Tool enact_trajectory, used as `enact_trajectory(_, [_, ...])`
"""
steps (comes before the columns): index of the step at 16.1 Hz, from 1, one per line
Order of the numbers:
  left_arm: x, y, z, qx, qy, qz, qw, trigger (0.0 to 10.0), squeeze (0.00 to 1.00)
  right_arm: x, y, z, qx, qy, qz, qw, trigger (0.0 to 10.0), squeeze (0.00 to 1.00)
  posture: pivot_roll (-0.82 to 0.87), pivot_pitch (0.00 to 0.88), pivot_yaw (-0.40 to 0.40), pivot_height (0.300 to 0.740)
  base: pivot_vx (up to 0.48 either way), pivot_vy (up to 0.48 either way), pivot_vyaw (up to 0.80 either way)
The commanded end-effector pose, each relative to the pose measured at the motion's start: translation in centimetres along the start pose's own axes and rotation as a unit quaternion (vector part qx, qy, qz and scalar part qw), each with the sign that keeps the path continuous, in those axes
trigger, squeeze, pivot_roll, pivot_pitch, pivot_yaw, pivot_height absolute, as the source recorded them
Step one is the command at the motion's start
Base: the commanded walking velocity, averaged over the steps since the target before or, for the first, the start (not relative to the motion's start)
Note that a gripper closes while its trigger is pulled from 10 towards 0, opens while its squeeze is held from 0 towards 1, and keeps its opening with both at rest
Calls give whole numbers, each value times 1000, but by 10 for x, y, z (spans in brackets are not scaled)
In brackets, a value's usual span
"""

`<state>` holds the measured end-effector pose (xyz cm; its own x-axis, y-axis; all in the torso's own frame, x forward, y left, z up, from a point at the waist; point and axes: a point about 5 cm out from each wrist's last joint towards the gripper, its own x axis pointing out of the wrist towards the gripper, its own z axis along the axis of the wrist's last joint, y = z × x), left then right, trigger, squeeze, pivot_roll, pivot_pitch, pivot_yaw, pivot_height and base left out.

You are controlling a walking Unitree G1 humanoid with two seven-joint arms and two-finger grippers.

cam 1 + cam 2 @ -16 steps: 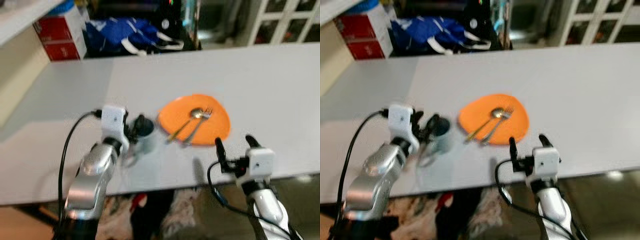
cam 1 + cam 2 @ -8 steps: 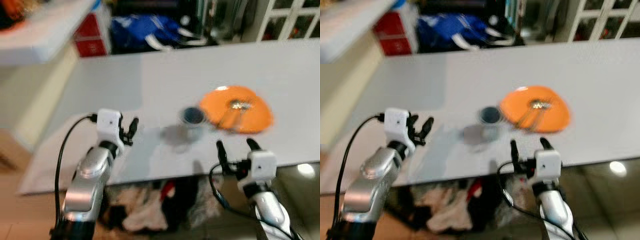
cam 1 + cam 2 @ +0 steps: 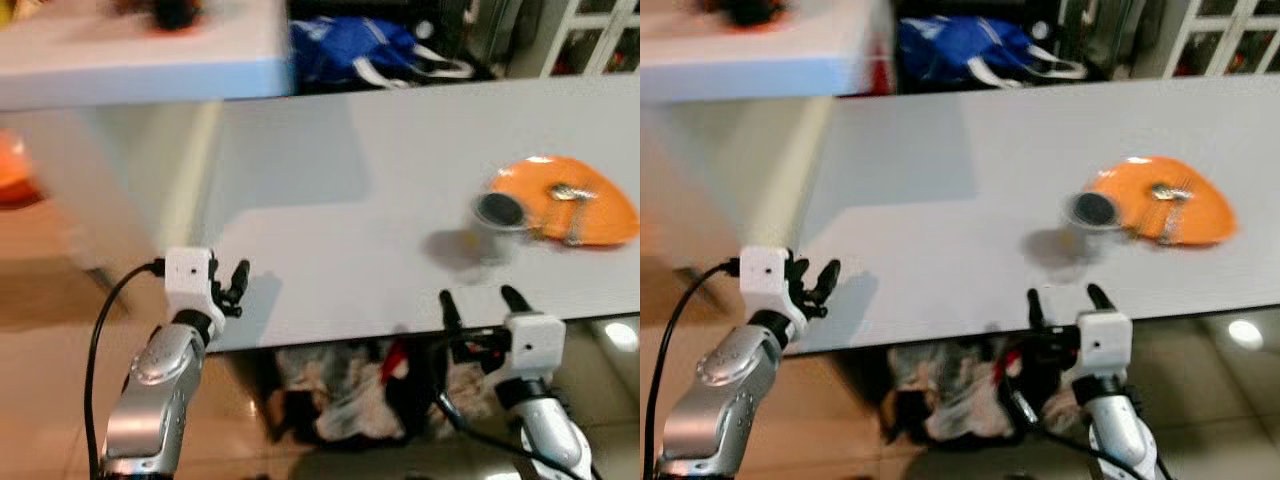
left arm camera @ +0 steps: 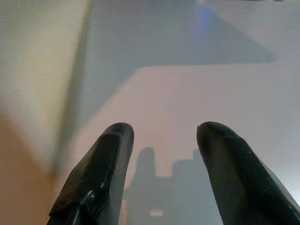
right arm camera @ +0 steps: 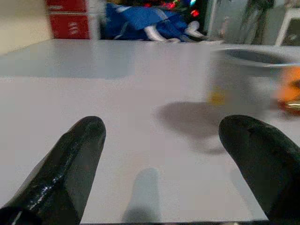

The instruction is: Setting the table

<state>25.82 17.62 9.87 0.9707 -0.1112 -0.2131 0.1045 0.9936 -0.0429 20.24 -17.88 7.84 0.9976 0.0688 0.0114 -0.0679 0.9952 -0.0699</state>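
Grey cup stands on the bench at right, just off the orange plate's near-left rim, spoon & fork on the plate; looks rigid, light, prob. slick, so grip across the wall. Left end effector and right end effector both released, empty, at the near edge. Right wrist view gives the cup side-on w/ its shadow; head views give its dark mouth

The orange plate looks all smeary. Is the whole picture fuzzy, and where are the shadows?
Left eye view: the round orange plate and grey cup are motion-blurred, with a soft shadow left of the cup. Left wrist view: the left gripper casts finger shadows on the white table. Right wrist view: the cup is blurred too.
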Motion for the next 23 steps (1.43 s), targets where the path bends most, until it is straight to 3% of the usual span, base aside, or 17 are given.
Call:
enact_trajectory(1, [-4, 9, -2, 11, 6, 12, 1000, 10000, 0, 0, 3, 0, 8, -6, 5, 1000, 10000, 0, -108, 28, 40, 736, 0, 458, 0])
enact_trajectory(11, [6, 0, 7, 14, -14, -2, 1000, 10000, 0, 6, 1, -11, 6, -9, 8, 1000, 10000, 0, -106, 10, 41, 736, 0, 461, 0])
enact_trajectory(17, [17, -4, 14, 28, -26, -10, 999, 10000, 0, 10, 9, 1, 7, -28, 12, 1000, 10000, 0, -106, 0, 44, 736, 0, 467, 0])
enact_trajectory(20, [24, -13, 20, 49, -38, -37, 997, 10000, 0, 13, 11, 6, 5, -35, 16, 999, 10000, 0, -108, 0, 46, 736, 0, 469, 0])
enact_trajectory(23, [27, -17, 25, 52, -54, -39, 996, 10000, 0, 19, 16, 16, 3, -53, 15, 998, 10000, 0, -107, 0, 50, 736, 0, 82, 0])
